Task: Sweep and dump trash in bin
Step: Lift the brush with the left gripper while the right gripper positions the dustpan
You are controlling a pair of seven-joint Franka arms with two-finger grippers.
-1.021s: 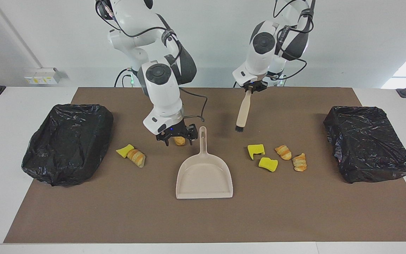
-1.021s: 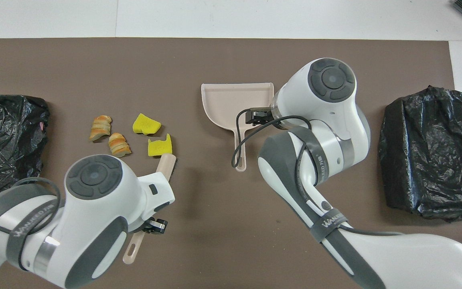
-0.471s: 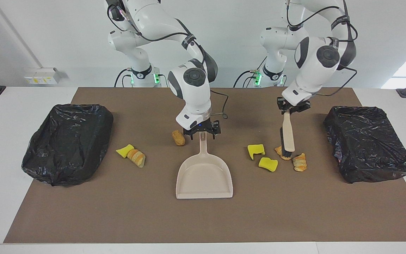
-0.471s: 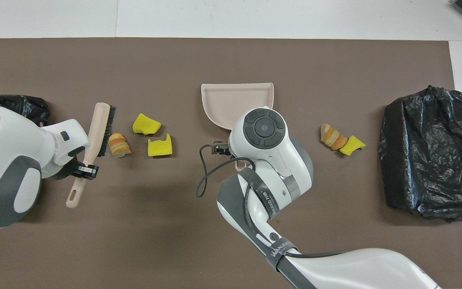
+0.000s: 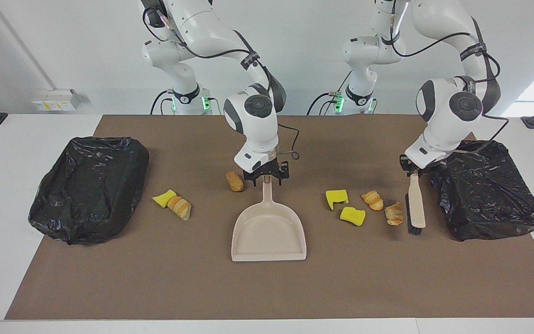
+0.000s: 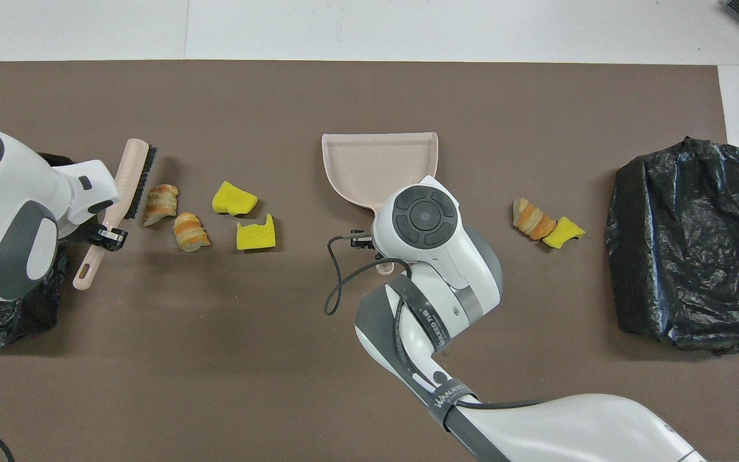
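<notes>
The beige dustpan (image 5: 269, 232) (image 6: 376, 160) lies mid-mat, handle toward the robots. My right gripper (image 5: 266, 178) sits at the tip of that handle. A tan bread roll (image 5: 235, 181) lies beside it, hidden under the arm in the overhead view. My left gripper (image 5: 414, 168) (image 6: 108, 236) is shut on the brush (image 5: 416, 208) (image 6: 131, 176), whose bristles stand next to a croissant (image 5: 394, 213) (image 6: 160, 203). A second croissant (image 5: 372, 200) and two yellow sponge chunks (image 5: 336, 198) (image 5: 352, 215) lie between brush and dustpan. Toward the right arm's end lie another sponge (image 5: 165, 198) and croissant (image 5: 180, 207).
A bin lined with a black bag (image 5: 91, 185) (image 6: 690, 244) stands at the right arm's end of the brown mat. A second black-bagged bin (image 5: 487, 188) stands at the left arm's end, close beside the brush. White table shows around the mat.
The left arm carried the brush from over the croissants out toward the bin at its end. The right gripper left the bread roll and came to the dustpan handle.
</notes>
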